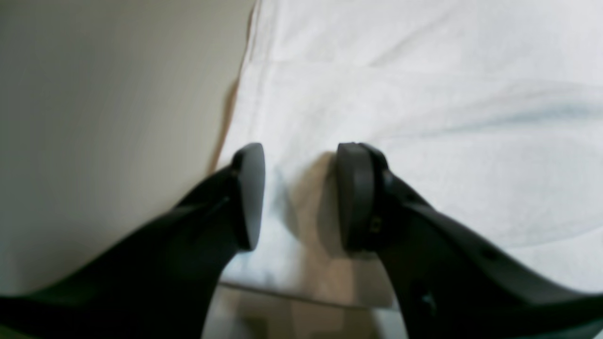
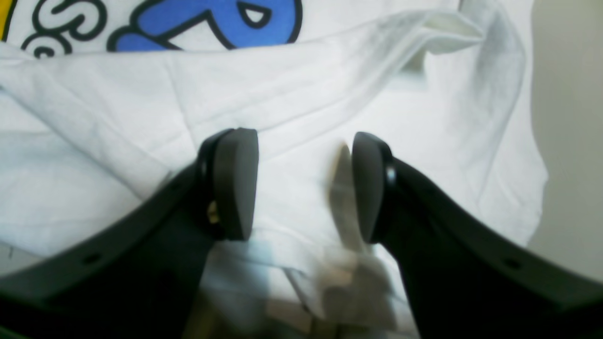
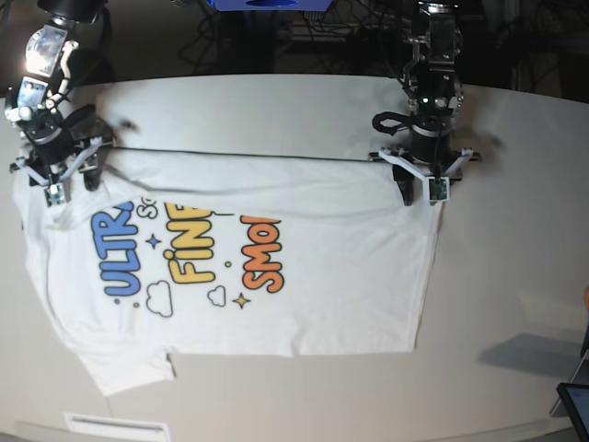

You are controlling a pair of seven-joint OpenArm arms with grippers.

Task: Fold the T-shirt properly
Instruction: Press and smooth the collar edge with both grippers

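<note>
The white T-shirt [image 3: 322, 276] lies spread on the table, print up, with blue "ULTRA", yellow "FINE" and orange "SMOL" turned sideways. Its far edge is folded over in a straight line between the two grippers and covers the top of the print. My left gripper [image 3: 419, 189] is open, fingers down on the far right corner; the left wrist view shows its gripper [image 1: 301, 195] astride plain white cloth [image 1: 424, 117] by the shirt's edge. My right gripper [image 3: 72, 184] is open at the far left corner; in the right wrist view the gripper [image 2: 306, 186] stands over a folded white layer [image 2: 118, 117] below a blue letter [image 2: 207, 23].
The pale table [image 3: 506, 276] extends to the right of the shirt. A sleeve [image 3: 124, 368] sticks out at the front left. A white label strip [image 3: 115, 426] lies at the front edge. A screen corner [image 3: 575, 405] shows at the lower right. Cables lie behind the table.
</note>
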